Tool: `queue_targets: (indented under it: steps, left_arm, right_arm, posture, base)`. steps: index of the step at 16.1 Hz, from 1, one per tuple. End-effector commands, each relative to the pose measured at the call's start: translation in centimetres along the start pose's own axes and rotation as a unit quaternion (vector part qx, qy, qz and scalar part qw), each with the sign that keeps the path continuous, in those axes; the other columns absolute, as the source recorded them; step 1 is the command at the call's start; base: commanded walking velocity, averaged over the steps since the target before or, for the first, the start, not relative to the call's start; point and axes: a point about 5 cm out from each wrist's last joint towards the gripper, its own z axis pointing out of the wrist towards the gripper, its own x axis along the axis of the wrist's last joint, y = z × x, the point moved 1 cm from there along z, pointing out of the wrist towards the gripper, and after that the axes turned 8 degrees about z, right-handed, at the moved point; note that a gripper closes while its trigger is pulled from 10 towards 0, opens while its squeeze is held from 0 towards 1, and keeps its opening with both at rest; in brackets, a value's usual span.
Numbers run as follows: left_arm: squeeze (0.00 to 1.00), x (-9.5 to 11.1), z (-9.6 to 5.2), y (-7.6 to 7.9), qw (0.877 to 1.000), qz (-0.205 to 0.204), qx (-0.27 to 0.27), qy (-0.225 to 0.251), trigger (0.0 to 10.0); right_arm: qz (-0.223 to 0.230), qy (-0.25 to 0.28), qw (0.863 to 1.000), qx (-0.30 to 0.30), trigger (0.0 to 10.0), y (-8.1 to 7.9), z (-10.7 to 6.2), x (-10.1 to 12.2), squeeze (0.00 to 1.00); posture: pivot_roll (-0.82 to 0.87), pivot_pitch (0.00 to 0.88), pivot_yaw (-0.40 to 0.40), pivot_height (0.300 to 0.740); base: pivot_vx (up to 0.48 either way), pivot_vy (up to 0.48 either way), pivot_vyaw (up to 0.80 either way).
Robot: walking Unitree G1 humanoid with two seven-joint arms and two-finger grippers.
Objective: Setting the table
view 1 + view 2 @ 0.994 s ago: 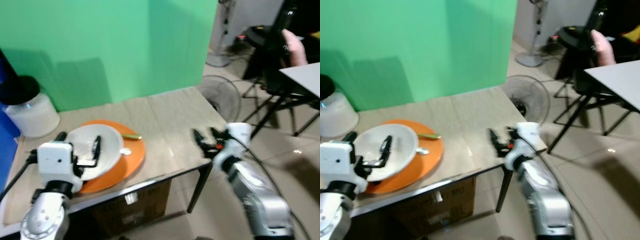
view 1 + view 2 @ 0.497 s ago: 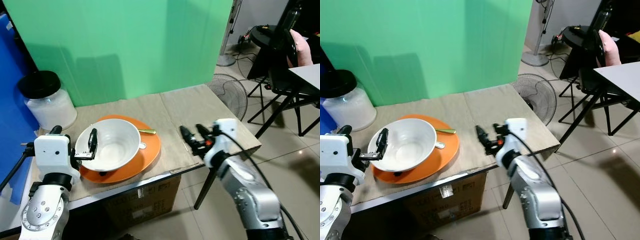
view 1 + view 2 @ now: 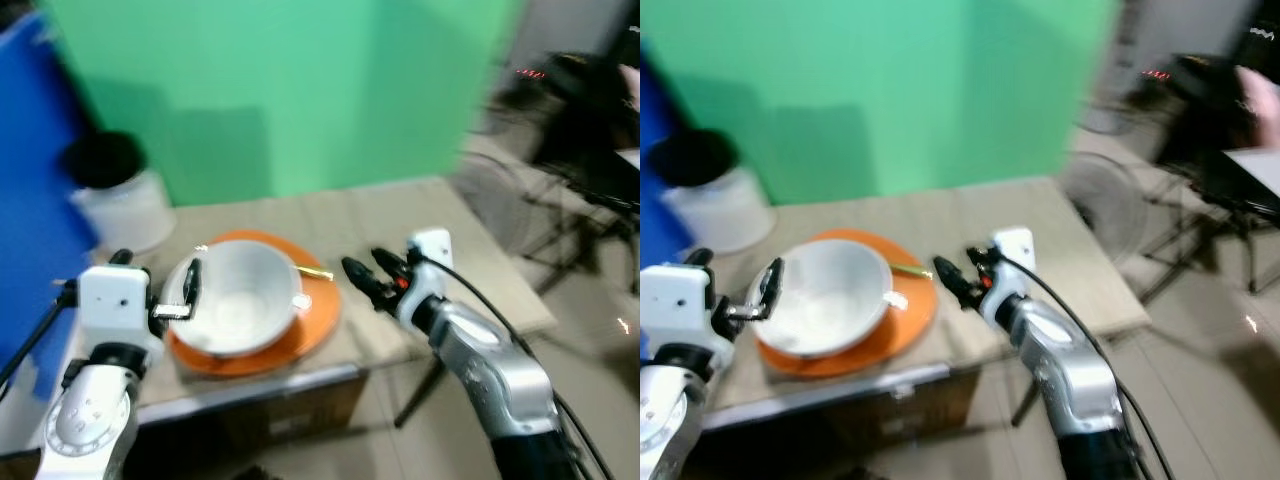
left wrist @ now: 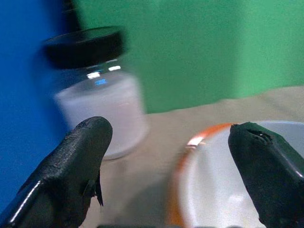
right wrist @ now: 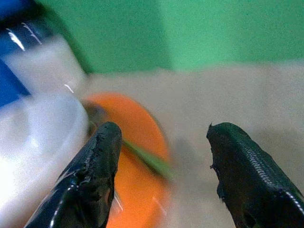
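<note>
Left eye view, blurred by motion. A white ceramic bowl (image 3: 240, 308) sits on a round orange plate (image 3: 310, 325) near the front edge of the pale wooden table (image 3: 400, 215). A slim gold-and-green utensil (image 3: 315, 272) lies on the plate's right side, touching the bowl's rim. The left gripper (image 3: 187, 297) is at the bowl's left rim, one finger inside and one outside, apparently pinching the wall; probably holding the bowl steady or about to shift it. A white jar with a black lid (image 3: 118, 200) stands behind, against the green backdrop (image 3: 300, 90).

Right eye view. The right gripper (image 3: 952, 277) hovers just beside the plate's right edge, fingers spread, empty, pointing at the utensil; judged an approach to pick it up.

Left wrist view. Black fingers (image 4: 71, 161) stand apart with the bowl rim (image 4: 223, 137) running between them, jar beyond.

Right wrist view. Fingers (image 5: 95, 175) wide, the utensil (image 5: 147, 159) between them on the plate, not yet touched.
</note>
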Motion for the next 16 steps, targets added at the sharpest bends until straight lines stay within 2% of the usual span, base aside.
queue_targets:
  steps: [1, 4, 5, 6, 9, 10, 13, 16]
  left_arm:
    - [0.00, 0.5, 0.1, 0.4, 1.000, -0.001, -0.006, 0.005, 10.0]
    - [0.00, 0.4, 0.4, 1.3, 0.999, -0.001, -0.047, 0.008, 10.0]
    - [0.00, 0.5, 0.6, 1.2, 0.999, -0.002, -0.051, 0.011, 10.0]
    - [0.00, 0.5, 0.9, 1.1, 0.999, 0.000, -0.053, 0.008, 10.0]
    - [0.00, 0.5, 1.1, 0.7, 0.998, -0.006, -0.066, 0.005, 10.0]
    - [0.00, 0.7, 1.2, 1.0, 0.994, -0.008, -0.105, 0.005, 10.0]
    - [0.00, 1.0, 0.8, 1.5, 0.984, 0.000, -0.179, 0.006, 10.0]
    - [0.00, 1.2, 0.2, 1.9, 0.973, 0.005, -0.232, 0.002, 10.0]
  right_arm:
    - [0.000, -0.004, 1.000, 0.003, 10.0, 0.6, -0.5, 0.3, 0.00]
    - [0.009, -0.015, 1.000, 0.022, 10.0, 0.9, -0.2, 1.3, 0.00]
    - [0.013, -0.034, 0.999, 0.024, 10.0, 1.2, 0.2, 1.4, 0.09]
    - [0.021, -0.044, 0.998, 0.031, 10.0, 1.3, 0.6, 1.5, 0.99]
    - [0.047, -0.081, 0.993, 0.076, 10.0, 1.0, 1.6, 2.2, 1.00]
    - [0.054, -0.111, 0.988, 0.094, 10.0, 0.8, 2.4, 2.8, 1.00]
    - [0.057, -0.141, 0.982, 0.109, 10.0, 0.1, 3.9, 3.2, 1.00]
    - [0.065, -0.157, 0.976, 0.139, 10.0, -1.4, 5.4, 3.4, 1.00]
  posture:
    - [-0.01, 0.000, 0.002, 0.740]
    - [-0.01, 0.000, -0.001, 0.740]
    - [-0.01, 0.000, 0.001, 0.740]
    - [-0.02, 0.000, 0.006, 0.740]
    - [-0.04, 0.000, 0.004, 0.740]
    - [-0.04, 0.000, 0.002, 0.740]
    - [-0.04, 0.000, -0.018, 0.740]
    - [-0.03, 0.000, -0.031, 0.740]
  base:
    - [0.000, 0.000, 0.00]
    - [0.000, 0.000, 0.00]
    - [0.000, 0.000, 0.00]
    - [0.000, 0.000, 0.00]
    - [0.000, 0.000, 0.00]
    - [0.000, 0.000, 0.00]
    - [0.000, 0.000, 0.00]
    - [0.000, 0.000, 0.00]
